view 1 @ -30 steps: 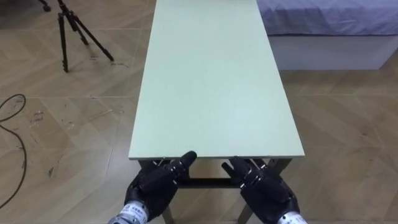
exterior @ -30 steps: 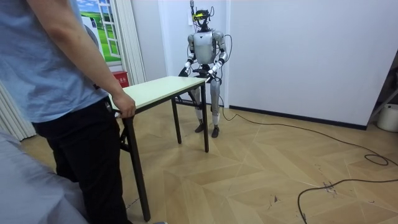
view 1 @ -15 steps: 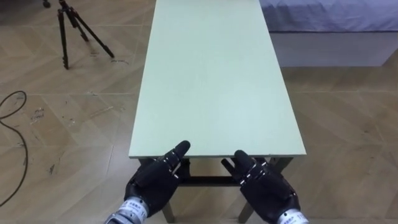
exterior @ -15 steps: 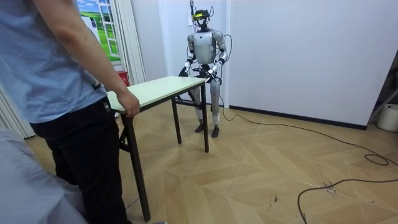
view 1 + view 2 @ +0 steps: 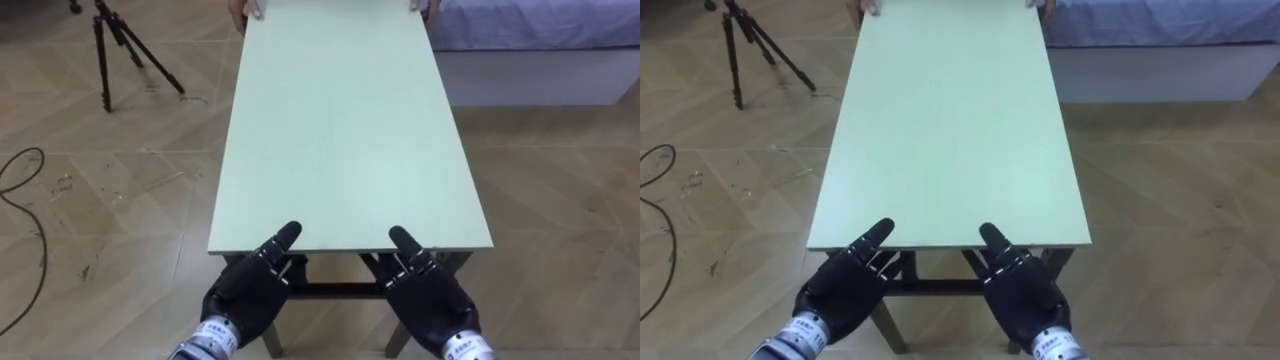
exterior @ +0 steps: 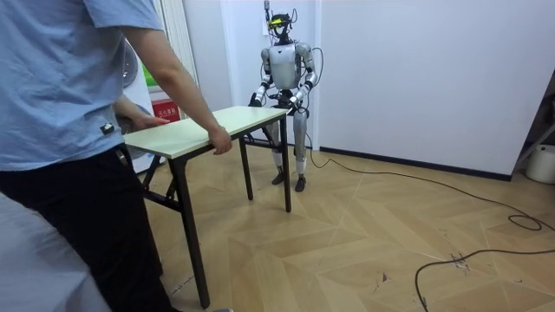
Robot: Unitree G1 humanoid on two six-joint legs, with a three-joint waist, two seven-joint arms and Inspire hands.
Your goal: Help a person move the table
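A long table with a pale green top (image 5: 340, 130) stretches away from me. My left hand (image 5: 250, 290) and right hand (image 5: 425, 295) are at its near short edge, each with its thumb lying on top of the board. A person holds the far end, with one hand (image 5: 250, 8) at each far corner. In the room view the person leans over the table (image 6: 217, 126), one hand (image 6: 218, 140) clasping its edge, while I stand upright at the opposite end by the white wall.
A black tripod (image 5: 110, 45) stands on the wooden floor at the far left, with a dark cable (image 5: 20, 200) looping nearer. A bed with a blue cover (image 5: 530, 50) is close to the table's far right corner.
My right thumb has come up onto the tabletop, and the left thumb has shifted a little. The person has leaned forward and taken the far end with both hands.
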